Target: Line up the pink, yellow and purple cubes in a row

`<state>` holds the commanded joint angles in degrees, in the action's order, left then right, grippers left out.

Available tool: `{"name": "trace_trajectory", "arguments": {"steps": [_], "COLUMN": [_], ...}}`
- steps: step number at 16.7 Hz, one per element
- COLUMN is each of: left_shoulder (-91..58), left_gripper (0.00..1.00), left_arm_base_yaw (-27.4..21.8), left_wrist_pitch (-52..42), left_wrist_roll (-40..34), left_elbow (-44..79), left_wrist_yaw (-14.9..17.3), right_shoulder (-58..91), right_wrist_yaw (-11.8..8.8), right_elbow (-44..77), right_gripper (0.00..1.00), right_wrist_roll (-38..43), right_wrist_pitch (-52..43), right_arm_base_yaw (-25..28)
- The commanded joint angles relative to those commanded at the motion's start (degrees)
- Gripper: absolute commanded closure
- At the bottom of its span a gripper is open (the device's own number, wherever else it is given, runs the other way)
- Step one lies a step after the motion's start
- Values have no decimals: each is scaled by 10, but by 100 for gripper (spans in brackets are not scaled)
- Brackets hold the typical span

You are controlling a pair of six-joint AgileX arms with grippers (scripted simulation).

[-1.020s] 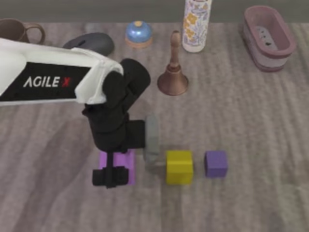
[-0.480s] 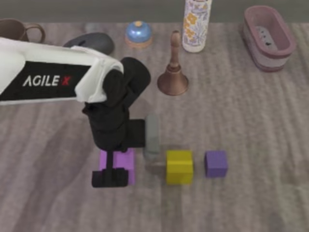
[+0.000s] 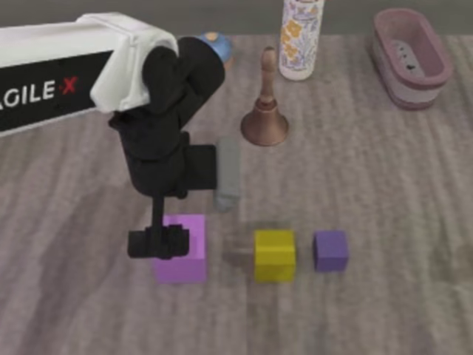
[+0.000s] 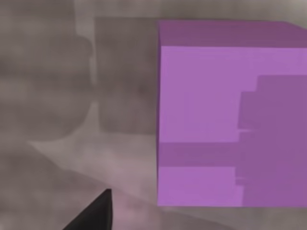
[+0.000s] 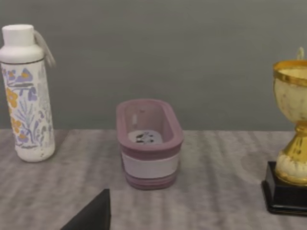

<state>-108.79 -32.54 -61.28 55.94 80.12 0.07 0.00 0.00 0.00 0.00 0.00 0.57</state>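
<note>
The left gripper (image 3: 157,242) hovers over the pink cube's (image 3: 180,249) nine-o'clock edge; whether its fingers are parted cannot be told, and it grips nothing. At the cube's three o'clock sit the yellow cube (image 3: 275,255), then the purple cube (image 3: 329,250), in one row, apart.

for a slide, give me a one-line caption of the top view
Left gripper above the pink cube, with the yellow cube and purple cube in a row to its right.
</note>
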Motion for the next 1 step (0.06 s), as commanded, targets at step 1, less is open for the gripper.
{"name": "trace_trajectory", "arguments": {"steps": [1], "left_shoulder": [1], "left_gripper": [0], "left_arm_base_yaw": [0], "left_wrist_pitch": [-2], "left_wrist_roll": [0], "left_elbow": [2], "left_wrist_yaw": [0], "right_shoulder": [0], "right_wrist_yaw": [0], "right_elbow": [0], "right_gripper": [0], "right_wrist_roll": [0], "right_wrist_pitch": [0], "right_arm_base_yaw": [0]}}
